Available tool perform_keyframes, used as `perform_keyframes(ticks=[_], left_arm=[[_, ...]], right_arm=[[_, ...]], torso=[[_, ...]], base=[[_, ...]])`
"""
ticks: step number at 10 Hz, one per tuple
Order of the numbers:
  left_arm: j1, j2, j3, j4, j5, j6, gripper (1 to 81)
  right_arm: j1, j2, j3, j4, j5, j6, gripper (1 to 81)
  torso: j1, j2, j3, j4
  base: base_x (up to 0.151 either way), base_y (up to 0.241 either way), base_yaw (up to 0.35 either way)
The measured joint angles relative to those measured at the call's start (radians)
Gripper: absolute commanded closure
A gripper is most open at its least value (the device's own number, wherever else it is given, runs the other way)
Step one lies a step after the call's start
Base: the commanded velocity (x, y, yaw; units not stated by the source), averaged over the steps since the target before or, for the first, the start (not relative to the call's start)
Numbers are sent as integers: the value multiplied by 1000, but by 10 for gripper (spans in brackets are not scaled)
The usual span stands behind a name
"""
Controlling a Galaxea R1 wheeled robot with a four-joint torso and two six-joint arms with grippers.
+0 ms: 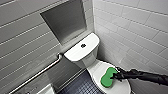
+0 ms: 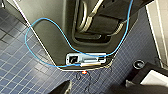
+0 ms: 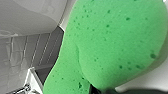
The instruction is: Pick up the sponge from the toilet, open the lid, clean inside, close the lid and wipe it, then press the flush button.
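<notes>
We are gripping the sponge (image 1: 108,77) with our right claw (image 1: 115,76). It is clenched on the narrow waist in the middle, and the rest of the green pad is lying flat on the closed lid (image 1: 97,70) of the toilet (image 1: 87,59). In the right wrist view the sponge (image 3: 112,42) is looming close, with a dark bit of the claw just under its waist, so we are judging the hold to be a narrow pinch at the edge and not a deep bite.

With the lid down and the pad on top of it, we are judging this to be either the pick-up or the wipe of the lid, and we cannot tell which. Either way, doing it well is calling for the same care. We are wanting a firm squeeze so the soft foam is not folding out of the pinch, and a level wrist so the broad face is meeting the plastic. We are also wanting to stay clear of the tiled wall (image 1: 140,32) just beside the bowl. The flush button (image 1: 83,45) is sitting well apart, on the tank top.
</notes>
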Motion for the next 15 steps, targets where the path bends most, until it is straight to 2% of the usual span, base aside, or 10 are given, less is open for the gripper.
perform_keyframes(ticks=[3,5,6,7,9,10,13,15], left_arm=[[0,-6,0,0,0,0,10],[0,-7,0,0,0,0,10],[0,-8,0,0,0,0,10],[0,-8,0,0,0,0,10],[0,-7,0,0,0,0,10],[0,-7,0,0,0,0,10],[6,-7,-1,0,0,0,10],[6,-7,-1,0,0,0,10]], right_arm=[[-10,231,-250,-6,-48,7,811],[-3,349,-418,-15,-45,11,811],[-21,405,-479,-15,-26,17,811],[-55,436,-528,-15,25,22,811],[-135,443,-632,-24,180,33,811],[-141,446,-651,-27,216,37,811],[-176,414,-615,-42,298,44,811],[-189,341,-501,-50,292,48,811]], torso=[[0,0,0,0],[0,0,0,0],[0,0,0,0],[0,0,0,0],[0,0,0,0],[0,0,0,0],[0,0,0,0],[0,0,0,0]], base=[[0,0,0],[0,0,0],[0,0,0],[0,0,0],[0,0,0],[0,0,0],[0,0,0],[0,0,0]])
